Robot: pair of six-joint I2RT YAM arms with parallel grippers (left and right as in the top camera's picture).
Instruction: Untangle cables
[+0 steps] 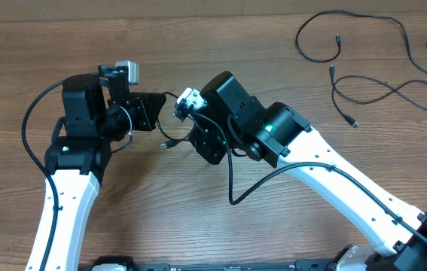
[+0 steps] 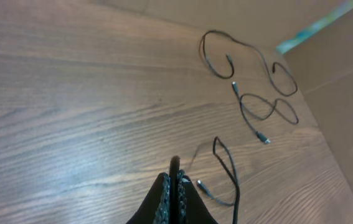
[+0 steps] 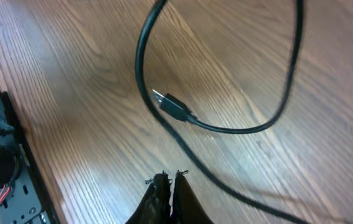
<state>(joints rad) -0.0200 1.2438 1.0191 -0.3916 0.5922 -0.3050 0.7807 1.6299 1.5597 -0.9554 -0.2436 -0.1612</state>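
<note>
**Shut and Moving Above Loose Black Cords on Wood**

Above the middle of the tabletop [image 1: 198, 38], the left gripper [image 2: 174, 182] has its ribbed black jaws pressed together. A dark sliver stands up at the tips; I cannot tell whether it is a pinched strand. Just right of it lies the near cable [image 3: 176, 107], thin, round and glossy black. It bends in an open curl, and its flat metal plug points toward the left arm. The right gripper [image 3: 169, 183] is also closed tight, with that cord running just past its tips.

Well apart, at the far right corner, the looped cable [image 2: 202, 53] stretches along the far edge. The figure-eight cable [image 1: 395, 89] lies just nearer, its long axis also left to right.

The surface is brown, straight-grained wood with a soft sheen. Beyond its edge is a tan surface with a teal strip [image 2: 313, 25].
</note>
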